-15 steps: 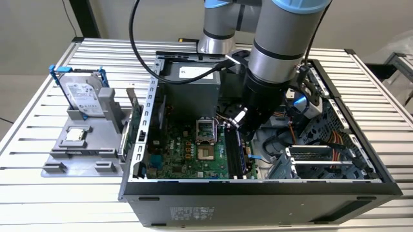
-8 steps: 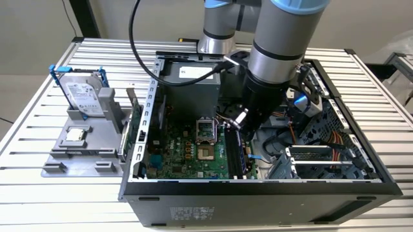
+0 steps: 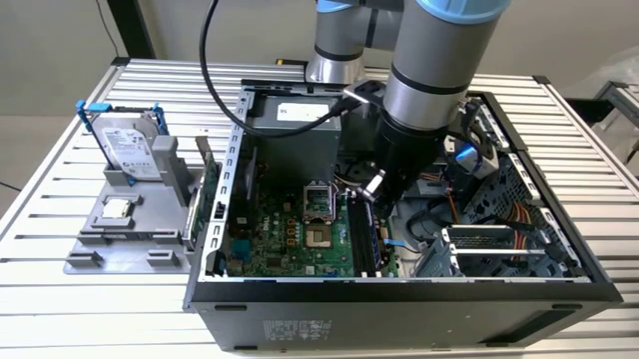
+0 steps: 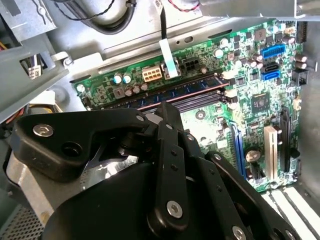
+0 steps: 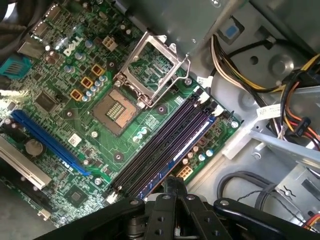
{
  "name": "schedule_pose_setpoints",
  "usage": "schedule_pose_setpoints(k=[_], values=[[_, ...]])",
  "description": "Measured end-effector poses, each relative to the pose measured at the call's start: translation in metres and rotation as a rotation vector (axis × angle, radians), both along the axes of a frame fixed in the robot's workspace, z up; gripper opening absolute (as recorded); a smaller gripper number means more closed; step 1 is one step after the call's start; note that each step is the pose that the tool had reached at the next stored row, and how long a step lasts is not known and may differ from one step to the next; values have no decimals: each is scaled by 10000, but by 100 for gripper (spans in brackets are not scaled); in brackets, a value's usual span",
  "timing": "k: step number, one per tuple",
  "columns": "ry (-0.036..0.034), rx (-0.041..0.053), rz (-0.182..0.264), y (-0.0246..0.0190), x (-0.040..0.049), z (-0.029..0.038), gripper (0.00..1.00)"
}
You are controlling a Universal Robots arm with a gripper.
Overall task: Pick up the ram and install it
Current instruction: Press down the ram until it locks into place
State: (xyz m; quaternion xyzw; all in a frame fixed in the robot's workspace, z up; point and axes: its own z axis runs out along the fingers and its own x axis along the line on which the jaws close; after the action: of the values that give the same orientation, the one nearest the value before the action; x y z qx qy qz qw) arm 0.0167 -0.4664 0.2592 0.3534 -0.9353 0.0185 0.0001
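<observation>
Black metal fingers (image 5: 175, 182) drawn together, nothing seen between them, directly over the ram (image 5: 192, 140): a thin blue-green stick seated in the outermost dark slot of the green motherboard (image 5: 165, 107), inside a black steel case (image 3: 399, 299) on the ribbed aluminium tabletop (image 3: 100, 314)

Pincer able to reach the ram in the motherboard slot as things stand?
Likely yes. The pincer hangs just above the ram, which lies in the outermost of the memory slots. Nothing shows between pincer and ram.
</observation>
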Motion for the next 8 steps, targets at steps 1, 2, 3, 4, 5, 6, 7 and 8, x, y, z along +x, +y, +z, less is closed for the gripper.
schedule_pose_setpoints(k=[1,2,3,4,5,6,7,8], values=[[-1,0,81,0,0,-1,0],[0,1,166,0,0,-3,0],[0,1,240,0,0,-4,0],[0,1,320,1,0,-5,0],[-1,1,402,1,0,-7,0],[0,1,482,2,0,-7,0],[0,0,573,2,0,-8,0],[0,0,646,3,0,-8,0]])
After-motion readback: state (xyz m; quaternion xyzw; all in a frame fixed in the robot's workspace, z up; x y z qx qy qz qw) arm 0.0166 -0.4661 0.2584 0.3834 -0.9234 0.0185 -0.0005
